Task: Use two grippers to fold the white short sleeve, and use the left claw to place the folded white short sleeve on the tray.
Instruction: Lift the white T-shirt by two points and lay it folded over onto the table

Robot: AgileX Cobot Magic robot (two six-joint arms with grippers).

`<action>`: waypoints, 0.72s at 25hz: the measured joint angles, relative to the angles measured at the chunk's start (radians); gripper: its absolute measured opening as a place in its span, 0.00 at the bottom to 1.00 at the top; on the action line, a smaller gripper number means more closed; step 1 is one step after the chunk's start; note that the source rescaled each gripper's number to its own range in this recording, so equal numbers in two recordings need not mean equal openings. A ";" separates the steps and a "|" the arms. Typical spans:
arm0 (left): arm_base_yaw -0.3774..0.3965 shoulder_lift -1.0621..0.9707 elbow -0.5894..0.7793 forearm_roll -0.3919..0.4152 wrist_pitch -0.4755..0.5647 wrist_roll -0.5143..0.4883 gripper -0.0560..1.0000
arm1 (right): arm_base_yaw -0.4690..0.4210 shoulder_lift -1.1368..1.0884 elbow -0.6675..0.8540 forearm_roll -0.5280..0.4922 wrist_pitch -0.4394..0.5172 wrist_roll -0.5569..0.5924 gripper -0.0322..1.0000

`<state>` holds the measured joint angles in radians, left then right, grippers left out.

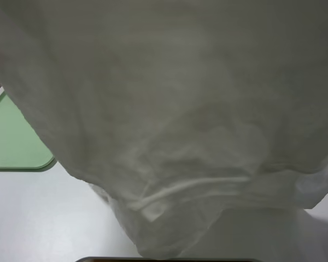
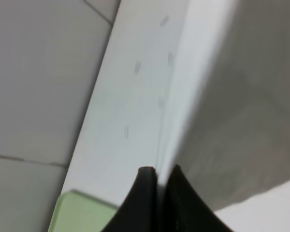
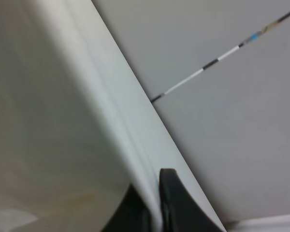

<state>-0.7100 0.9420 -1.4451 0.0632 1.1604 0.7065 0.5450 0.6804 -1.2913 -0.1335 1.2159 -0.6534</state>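
Note:
The white short sleeve hangs lifted close to the high camera and fills most of that view, its lower hem bunched above the table. Both grippers are out of that view. In the left wrist view my left gripper is shut on the taut edge of the white short sleeve. My right gripper is shut likewise on another edge of the white short sleeve. The pale green tray lies on the table at the left, partly covered from view by the cloth; its corner shows below the left claw.
The white table shows under the hanging cloth at the lower left. Grey floor tiles lie beyond the table edge. A striped tape line crosses the floor on the right side.

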 joint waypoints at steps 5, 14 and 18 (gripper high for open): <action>-0.005 0.086 0.101 0.156 -0.008 0.000 0.05 | 0.000 0.098 0.000 -0.098 -0.005 0.001 0.03; 0.002 0.290 0.117 0.412 -0.143 -0.001 0.05 | -0.045 0.379 0.000 -0.264 -0.113 0.033 0.03; 0.069 0.377 0.117 0.428 -0.268 -0.007 0.05 | -0.170 0.492 0.000 -0.238 -0.249 0.035 0.03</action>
<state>-0.6409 1.3189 -1.3284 0.4913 0.8927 0.6999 0.3746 1.1721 -1.2909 -0.3713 0.9669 -0.6185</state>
